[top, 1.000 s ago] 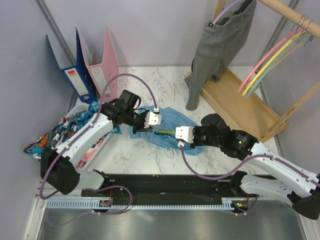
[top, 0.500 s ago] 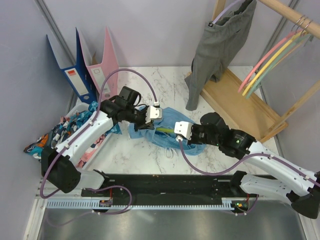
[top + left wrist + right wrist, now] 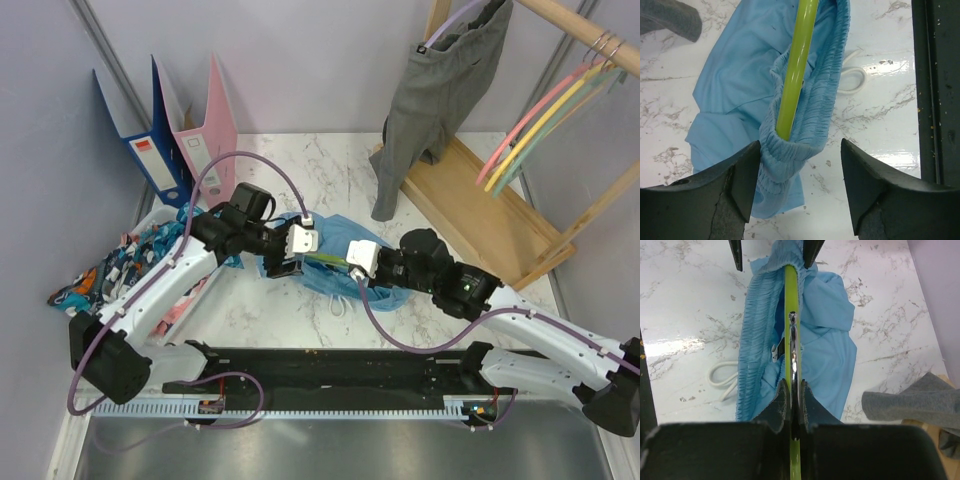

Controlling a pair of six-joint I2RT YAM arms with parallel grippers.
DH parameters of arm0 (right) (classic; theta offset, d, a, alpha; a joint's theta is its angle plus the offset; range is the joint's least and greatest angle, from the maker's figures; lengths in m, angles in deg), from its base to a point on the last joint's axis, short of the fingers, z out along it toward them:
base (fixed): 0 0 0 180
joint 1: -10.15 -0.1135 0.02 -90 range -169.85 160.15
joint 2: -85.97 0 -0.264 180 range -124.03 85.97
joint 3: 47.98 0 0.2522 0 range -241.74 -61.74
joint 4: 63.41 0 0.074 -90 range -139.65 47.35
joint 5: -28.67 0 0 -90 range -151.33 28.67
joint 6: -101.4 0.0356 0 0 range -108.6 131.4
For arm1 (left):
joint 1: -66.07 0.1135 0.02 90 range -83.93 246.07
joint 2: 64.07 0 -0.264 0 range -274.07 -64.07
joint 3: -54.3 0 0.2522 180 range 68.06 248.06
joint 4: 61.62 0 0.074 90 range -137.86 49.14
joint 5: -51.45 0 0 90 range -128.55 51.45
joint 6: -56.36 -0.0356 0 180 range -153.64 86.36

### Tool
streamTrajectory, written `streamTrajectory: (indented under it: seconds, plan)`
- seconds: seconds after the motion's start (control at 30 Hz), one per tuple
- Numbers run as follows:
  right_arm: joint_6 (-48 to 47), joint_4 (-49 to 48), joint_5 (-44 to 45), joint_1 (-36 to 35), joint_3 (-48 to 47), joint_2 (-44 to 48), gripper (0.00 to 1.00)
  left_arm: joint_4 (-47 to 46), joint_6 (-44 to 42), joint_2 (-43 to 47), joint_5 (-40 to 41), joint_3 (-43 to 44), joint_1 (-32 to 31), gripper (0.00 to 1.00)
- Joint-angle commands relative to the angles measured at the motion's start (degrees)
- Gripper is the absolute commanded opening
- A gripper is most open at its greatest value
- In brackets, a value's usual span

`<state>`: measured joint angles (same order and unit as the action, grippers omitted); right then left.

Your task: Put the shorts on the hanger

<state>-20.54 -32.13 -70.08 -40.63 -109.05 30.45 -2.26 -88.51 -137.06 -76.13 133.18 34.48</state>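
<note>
Marble table (image 3: 290, 160): work surface; the shorts (image 3: 740, 75) lie crumpled mid-table, between the two arms.
Left gripper (image 3: 799, 150): clamped a second ago; jaws now spread wide, either side of the waistband (image 3: 832, 85), no longer pinching it.
Right gripper (image 3: 793, 389): closed on the hanger (image 3: 796, 70), beside its metal hook (image 3: 794, 340).
Hanger position: one arm reaches inside the waistband.
Meaning: this side appears threaded and released; the opposite side probably remains.

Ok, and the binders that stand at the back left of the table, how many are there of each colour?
Blue binder: 1
Pink binder: 1
Total: 2
</note>
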Motion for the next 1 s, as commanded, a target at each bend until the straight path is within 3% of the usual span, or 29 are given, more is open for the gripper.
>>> streamTrajectory:
  seconds: [0.0, 0.2, 0.43, 0.6, 0.8, 0.97]
  plan:
    - [-0.49, -11.35, -3.2, -0.28, 1.16, 1.21, 0.0, -4.55, -4.46, 3.9, -1.88, -2.89, -0.13, 0.71]
    - [-1.72, -12.6, -4.08, -0.28, 1.25, 0.07, 0.0, -10.97, -8.32, 4.7, 1.72, -7.37, 0.3, 0.71]
    - [-3.74, -11.8, -4.78, -0.28, 1.78, 0.86, 0.0, -6.76, -15.42, 2.59, 3.04, -5.8, 4.17, 0.68]
    - [-3.65, -13.12, -6.18, -0.28, 1.08, -0.63, 0.0, -6.32, -17.56, 1.89, -0.39, -6.24, 2.42, 0.64]
    - [-4.35, -14.52, -7.33, -0.28, -0.06, -2.04, 0.0, -7.54, -15.97, -0.48, -0.47, -5.62, -0.4, 0.45]
    - [-3.65, -16.72, -7.42, -0.28, 0.37, -2.04, 0.0, -8.16, -14.47, -0.22, -1.26, -6.41, -0.92, 0.17]
